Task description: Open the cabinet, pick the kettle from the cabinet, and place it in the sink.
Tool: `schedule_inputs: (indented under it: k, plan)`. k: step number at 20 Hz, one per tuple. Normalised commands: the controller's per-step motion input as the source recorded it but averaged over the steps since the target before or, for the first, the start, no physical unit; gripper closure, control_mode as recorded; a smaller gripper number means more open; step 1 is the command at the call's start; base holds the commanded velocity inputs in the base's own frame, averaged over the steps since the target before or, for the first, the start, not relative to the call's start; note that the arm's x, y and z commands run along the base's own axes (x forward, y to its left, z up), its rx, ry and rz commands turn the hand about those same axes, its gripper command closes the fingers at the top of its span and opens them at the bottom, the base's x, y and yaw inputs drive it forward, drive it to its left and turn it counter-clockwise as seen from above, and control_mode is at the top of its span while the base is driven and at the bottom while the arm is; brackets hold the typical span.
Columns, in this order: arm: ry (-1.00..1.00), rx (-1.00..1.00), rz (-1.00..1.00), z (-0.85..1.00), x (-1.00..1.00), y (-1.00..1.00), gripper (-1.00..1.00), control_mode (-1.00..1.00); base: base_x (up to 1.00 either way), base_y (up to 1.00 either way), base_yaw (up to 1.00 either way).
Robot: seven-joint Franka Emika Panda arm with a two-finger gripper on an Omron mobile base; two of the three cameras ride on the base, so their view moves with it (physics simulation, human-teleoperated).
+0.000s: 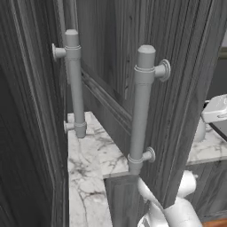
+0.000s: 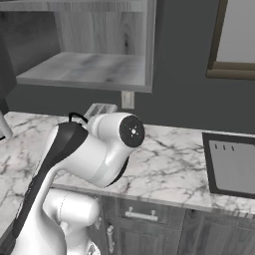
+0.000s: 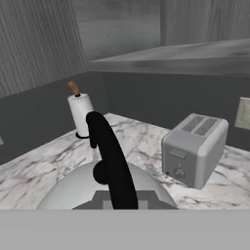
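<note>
At the bottom centre of my hand view, my claw (image 3: pixel 115 200) is clamped on the thin black arched handle of the rounded silvery kettle (image 3: pixel 73 190). Beyond it, right, a boxy grey toaster (image 3: pixel 195 149) and, upper left, a white paper-towel roll (image 3: pixel 80 114) stand on the white marble tabletop (image 3: pixel 29 171). My right base view adds the open grey wood cabinet (image 2: pixel 89 69) at the top and the black sink (image 2: pixel 231 167) at right.

**Greys, white marble and one black arch**

The dark grey wood-grain cabinet door (image 1: pixel 111 48) carries a light-grey bar handle (image 1: pixel 141 111). The white marble counter (image 3: pixel 39 166) is veined grey. The silvery-white rounded kettle (image 3: pixel 73 190) has a black arched handle (image 3: pixel 110 156). The boxy toaster (image 3: pixel 194 149) is grey, the paper-towel roll (image 3: pixel 80 114) white. The matte black sink (image 2: pixel 230 167) frames a light-grey panel.
</note>
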Motion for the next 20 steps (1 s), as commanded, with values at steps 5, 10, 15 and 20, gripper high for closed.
schedule_inputs:
  k: [5,10,15,20]
  plan:
    - [0.00,0.00,0.00,0.00,0.00,0.00,1.00,1.00,-0.49,0.00,0.00]
    - [0.00,0.00,0.00,0.00,0.00,0.00,1.00,1.00,-0.16,-0.07,0.00]
    - [0.00,0.00,0.00,0.00,0.00,0.00,1.00,1.00,0.00,-0.40,0.02]
    - [0.00,0.00,0.00,0.00,0.00,0.00,1.00,1.00,-0.01,-0.52,0.04]
